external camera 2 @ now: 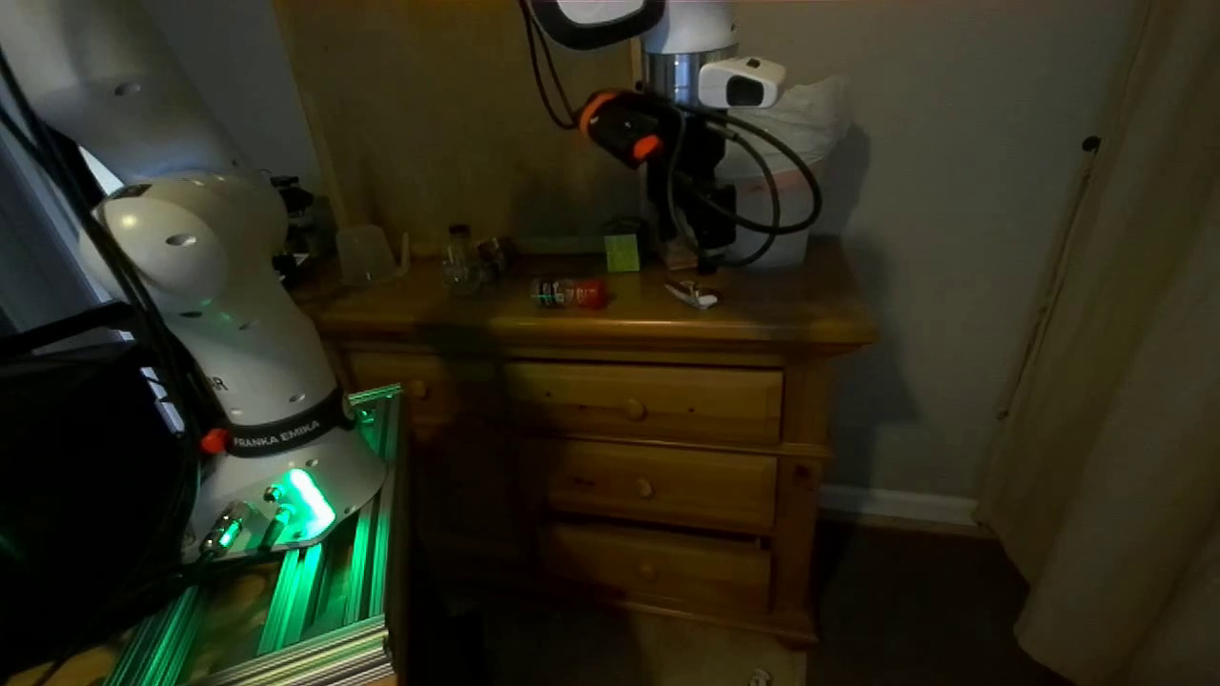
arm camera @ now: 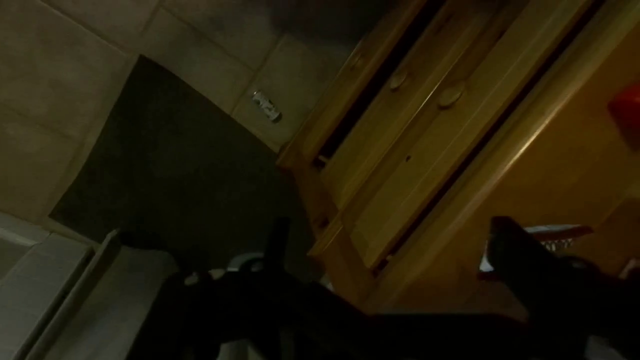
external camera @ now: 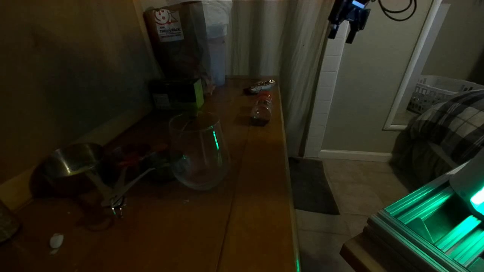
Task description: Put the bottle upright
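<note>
The bottle (external camera: 262,107) lies on its side on the wooden dresser top near its front edge. In an exterior view its red end (external camera 2: 591,293) points right and its clear, printed body points left. In the wrist view only a red bit of it (arm camera: 626,111) shows at the right edge. My gripper (external camera: 342,37) is high up, apart from the bottle and out past the dresser edge in that view. It also shows in an exterior view (external camera 2: 707,259), to the right of the bottle. In the wrist view its fingers (arm camera: 390,225) are wide apart with nothing between them.
A small shiny packet (external camera 2: 694,293) lies beside the bottle's red end. A black and green box (external camera: 177,94) and a paper bag (external camera: 176,49) stand behind. A large clear glass (external camera: 200,162) and metal measuring cups (external camera: 75,160) stand nearer in that view.
</note>
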Robot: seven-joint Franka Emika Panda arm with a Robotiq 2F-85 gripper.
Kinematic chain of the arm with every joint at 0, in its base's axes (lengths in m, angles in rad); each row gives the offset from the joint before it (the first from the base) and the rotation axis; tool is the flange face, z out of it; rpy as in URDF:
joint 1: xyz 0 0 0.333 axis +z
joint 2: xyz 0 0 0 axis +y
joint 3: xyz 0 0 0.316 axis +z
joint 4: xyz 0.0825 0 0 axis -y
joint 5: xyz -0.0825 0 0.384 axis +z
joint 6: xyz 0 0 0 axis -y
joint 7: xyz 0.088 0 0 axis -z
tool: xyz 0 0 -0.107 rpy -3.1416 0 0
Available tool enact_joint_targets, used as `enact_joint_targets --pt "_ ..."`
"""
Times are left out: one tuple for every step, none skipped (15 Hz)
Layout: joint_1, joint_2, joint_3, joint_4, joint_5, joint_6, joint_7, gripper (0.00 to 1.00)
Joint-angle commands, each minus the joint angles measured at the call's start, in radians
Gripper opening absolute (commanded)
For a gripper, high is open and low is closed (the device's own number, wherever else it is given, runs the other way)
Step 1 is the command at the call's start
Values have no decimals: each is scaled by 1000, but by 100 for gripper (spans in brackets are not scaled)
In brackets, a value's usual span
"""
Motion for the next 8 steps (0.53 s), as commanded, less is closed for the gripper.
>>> enact_joint_targets --pt "10 135 84 141 52 -120 130 100" --pt "13 166 102 172 71 -157 138 100" --pt "13 197 123 201 80 -183 161 100" --pt "15 233 142 233 102 -223 176 100" --pt "15 263 159 260 110 -261 205 100" --pt "14 293 173 288 117 -292 238 100" --pt "16 318 186 307 111 -304 267 100" --pt "20 344 200 326 104 -315 301 100"
